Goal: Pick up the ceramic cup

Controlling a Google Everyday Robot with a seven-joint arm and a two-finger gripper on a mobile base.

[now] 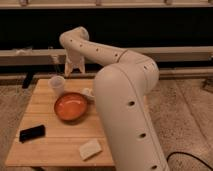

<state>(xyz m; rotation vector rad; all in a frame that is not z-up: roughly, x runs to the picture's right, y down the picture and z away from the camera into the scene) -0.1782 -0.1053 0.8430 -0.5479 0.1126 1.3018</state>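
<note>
The ceramic cup (56, 84) is a small whitish tumbler standing upright at the far left of the wooden table (47, 150). My gripper (74, 70) hangs at the table's far edge, just right of the cup and a little above and behind it. Its fingers point down, open and empty, apart from the cup. The white arm sweeps from the lower right across the table's right side and hides that part.
A wide orange-red bowl (71, 106) sits just in front of the cup. A black phone (32, 133) lies at the front left. A pale sponge-like block (90, 149) lies at the front edge. A small white object (88, 93) peeks out beside the arm.
</note>
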